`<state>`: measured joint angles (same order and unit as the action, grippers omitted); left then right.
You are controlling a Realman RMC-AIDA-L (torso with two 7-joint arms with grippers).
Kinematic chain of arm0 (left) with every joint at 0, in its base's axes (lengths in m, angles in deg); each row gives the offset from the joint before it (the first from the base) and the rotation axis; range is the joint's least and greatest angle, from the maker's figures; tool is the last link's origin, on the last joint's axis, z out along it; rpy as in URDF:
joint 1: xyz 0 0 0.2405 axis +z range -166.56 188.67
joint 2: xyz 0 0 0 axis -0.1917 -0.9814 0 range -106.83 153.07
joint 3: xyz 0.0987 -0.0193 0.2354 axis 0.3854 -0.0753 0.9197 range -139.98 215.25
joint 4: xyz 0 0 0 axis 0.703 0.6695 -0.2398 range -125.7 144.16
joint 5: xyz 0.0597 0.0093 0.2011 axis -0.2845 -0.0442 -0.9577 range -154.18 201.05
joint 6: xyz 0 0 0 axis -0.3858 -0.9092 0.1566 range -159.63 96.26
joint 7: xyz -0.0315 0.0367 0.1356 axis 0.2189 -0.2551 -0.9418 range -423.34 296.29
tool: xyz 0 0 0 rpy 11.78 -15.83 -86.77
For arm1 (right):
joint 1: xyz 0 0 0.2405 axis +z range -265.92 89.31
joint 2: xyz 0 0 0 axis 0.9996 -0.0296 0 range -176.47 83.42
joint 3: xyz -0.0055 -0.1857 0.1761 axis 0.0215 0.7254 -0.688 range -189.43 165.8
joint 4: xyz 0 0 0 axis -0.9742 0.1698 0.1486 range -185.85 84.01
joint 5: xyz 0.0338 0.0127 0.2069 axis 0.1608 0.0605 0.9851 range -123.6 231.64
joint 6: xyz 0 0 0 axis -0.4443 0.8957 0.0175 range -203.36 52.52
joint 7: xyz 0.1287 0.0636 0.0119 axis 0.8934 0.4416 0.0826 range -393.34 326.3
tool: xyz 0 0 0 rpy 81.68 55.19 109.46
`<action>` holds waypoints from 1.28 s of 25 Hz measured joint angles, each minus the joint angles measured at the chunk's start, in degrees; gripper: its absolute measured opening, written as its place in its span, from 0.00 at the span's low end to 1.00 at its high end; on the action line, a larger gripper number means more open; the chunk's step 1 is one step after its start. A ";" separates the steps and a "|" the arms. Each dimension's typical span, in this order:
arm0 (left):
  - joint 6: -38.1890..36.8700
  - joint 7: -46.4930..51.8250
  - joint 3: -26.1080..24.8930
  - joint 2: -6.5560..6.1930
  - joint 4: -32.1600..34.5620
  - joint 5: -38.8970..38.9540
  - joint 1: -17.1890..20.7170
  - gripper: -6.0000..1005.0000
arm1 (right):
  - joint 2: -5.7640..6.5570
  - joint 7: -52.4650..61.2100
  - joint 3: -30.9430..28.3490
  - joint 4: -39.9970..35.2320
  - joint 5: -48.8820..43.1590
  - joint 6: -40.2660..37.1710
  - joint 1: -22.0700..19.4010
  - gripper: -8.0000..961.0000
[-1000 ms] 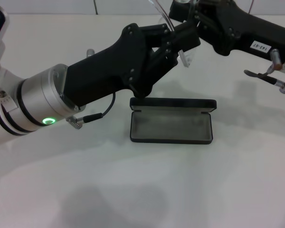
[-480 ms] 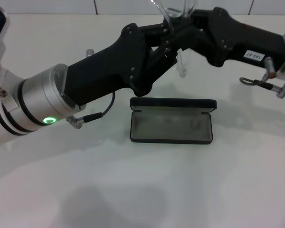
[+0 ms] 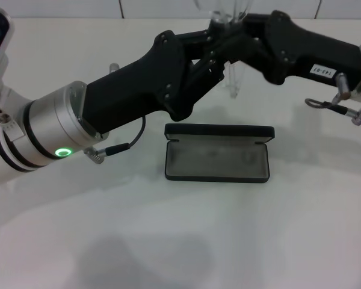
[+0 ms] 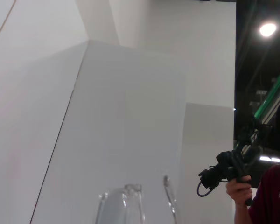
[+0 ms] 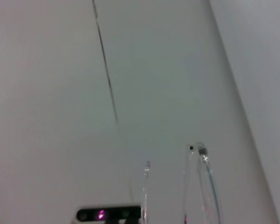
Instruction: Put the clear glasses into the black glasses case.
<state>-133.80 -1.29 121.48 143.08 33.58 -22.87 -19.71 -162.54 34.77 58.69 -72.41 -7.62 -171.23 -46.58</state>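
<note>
— Surface? 
— White counter, white wall behind. 
— Case? 
— Black case at centre, lid open upright, grey lining up. 
— Glasses? 
— Clear glasses held aloft at 12 o'clock of the case, arms hanging down. 
— Tools? 
— Left tool and right tool meeting tip to tip at the glasses; cannot tell how far either gapes or which one grips.
</note>
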 joint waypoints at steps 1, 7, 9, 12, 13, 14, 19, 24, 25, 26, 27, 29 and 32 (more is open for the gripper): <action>0.00 0.03 0.00 0.00 -0.01 0.00 0.04 0.07 | 0.01 -0.02 -0.22 -0.07 0.43 0.03 -0.30 0.13; -0.05 0.14 0.07 0.00 -0.01 -0.10 0.09 0.07 | 0.16 -0.13 -0.57 -1.47 1.41 0.14 -1.79 0.13; -0.10 0.10 0.03 0.00 -0.01 -0.07 0.09 0.07 | 0.17 -0.05 -0.51 -1.55 1.39 0.18 -1.85 0.13; -0.13 -0.08 0.00 0.00 -0.01 -0.01 0.10 0.07 | 0.17 0.03 -0.08 -1.57 0.91 0.24 -1.87 0.13; -0.13 -0.16 0.00 0.00 -0.01 0.12 0.11 0.08 | 0.16 0.03 0.12 -1.57 0.74 0.26 -1.87 0.13; -0.13 -0.21 0.00 0.00 -0.01 0.27 0.17 0.08 | 0.14 0.03 0.38 -1.57 0.57 0.35 -1.88 0.13; -0.11 -0.27 -0.02 -0.01 0.01 0.75 0.54 0.08 | 0.05 0.00 1.62 -1.61 0.46 1.16 -1.85 0.13; -0.03 -0.35 -0.79 -0.05 -0.01 0.81 0.88 0.08 | 0.01 0.00 1.72 -1.62 0.43 1.20 -1.74 0.13; -0.03 -0.35 -0.82 -0.05 -0.01 0.82 0.89 0.08 | 0.00 -0.01 1.73 -1.63 0.42 1.17 -1.71 0.13; -0.01 -0.36 -0.86 -0.06 -0.01 0.83 0.92 0.08 | 0.00 0.00 1.79 -1.63 0.41 1.10 -1.66 0.13; -0.01 -0.36 -0.87 -0.07 -0.01 0.83 0.91 0.08 | -0.02 0.01 1.91 -1.63 0.40 1.07 -1.63 0.13; 0.00 -0.36 -0.88 -0.08 -0.01 0.85 0.92 0.08 | -0.07 0.01 2.22 -1.67 0.39 0.97 -1.55 0.13; -0.01 -0.41 -0.88 -0.08 -0.01 0.86 0.91 0.08 | -0.09 0.02 2.71 -1.82 0.38 0.72 -1.47 0.13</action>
<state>-133.81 -1.70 120.60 143.00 33.57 -22.01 -18.80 -162.63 34.80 61.41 -74.23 -7.24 -170.51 -48.05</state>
